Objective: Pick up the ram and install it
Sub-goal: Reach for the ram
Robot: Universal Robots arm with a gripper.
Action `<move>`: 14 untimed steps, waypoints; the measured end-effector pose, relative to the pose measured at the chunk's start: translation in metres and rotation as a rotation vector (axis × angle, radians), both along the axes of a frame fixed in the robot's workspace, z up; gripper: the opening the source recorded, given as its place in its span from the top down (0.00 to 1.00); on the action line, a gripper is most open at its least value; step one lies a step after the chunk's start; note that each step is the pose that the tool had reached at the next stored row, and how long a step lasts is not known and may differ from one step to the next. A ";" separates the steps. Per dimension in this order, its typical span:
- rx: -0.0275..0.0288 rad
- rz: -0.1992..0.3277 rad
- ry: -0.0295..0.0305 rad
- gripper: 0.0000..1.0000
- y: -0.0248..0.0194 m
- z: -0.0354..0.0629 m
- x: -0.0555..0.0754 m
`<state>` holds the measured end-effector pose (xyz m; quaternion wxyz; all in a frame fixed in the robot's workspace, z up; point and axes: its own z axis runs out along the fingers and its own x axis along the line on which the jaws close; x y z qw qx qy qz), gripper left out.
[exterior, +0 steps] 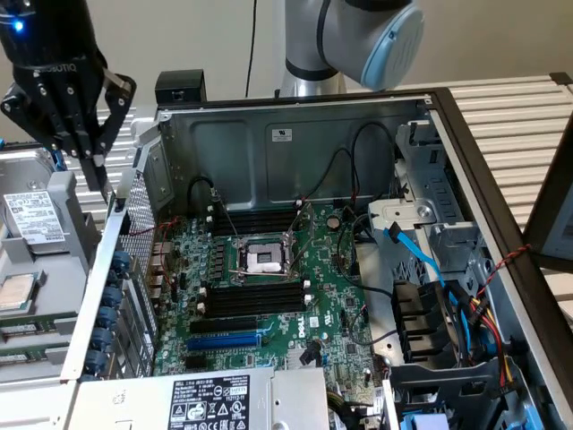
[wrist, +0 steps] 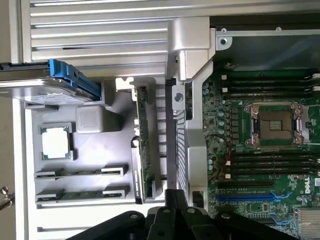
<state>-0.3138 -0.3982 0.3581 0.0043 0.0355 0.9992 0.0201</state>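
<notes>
— One thing first: is the black, fingered end effector (exterior: 97,168) carrying anything?

— No. Its fingers are clenched together on nothing. It hangs over the grey moulded plastic tray (wrist: 30,150) at the exterior view's left, just outside the side wall of the open grey metal computer case (exterior: 269,134).

— Where is the ram, then?

— In that tray. The nearest part is a long, narrow green expansion card, not ram, standing on edge in a holder along the tray side closest to the case wall. In the wrist view it sits just beside the fingertips' line, on the tray side rather than the case side.

— And its long axis?

— It runs alongside the case wall, with one end pointing back toward the end effector. By my reading, the offset between them is sideways, across the card's thin faces, not along its length.

— And the ram itself?

— Two narrow greenish sticks (wrist: 77,173) lie flat farther out, crosswise to the card, near a square silver processor (wrist: 56,142).

— And the install side?

— The long black memory slots (exterior: 251,296) on the large green motherboard (exterior: 336,296) lie beyond the wall, well apart from the end effector. I see no stick standing in them, so I judge nothing is installed yet.
</notes>
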 end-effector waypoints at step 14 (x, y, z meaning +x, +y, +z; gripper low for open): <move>-0.0001 0.000 0.0098 0.90 0.0002 -0.0210 -0.068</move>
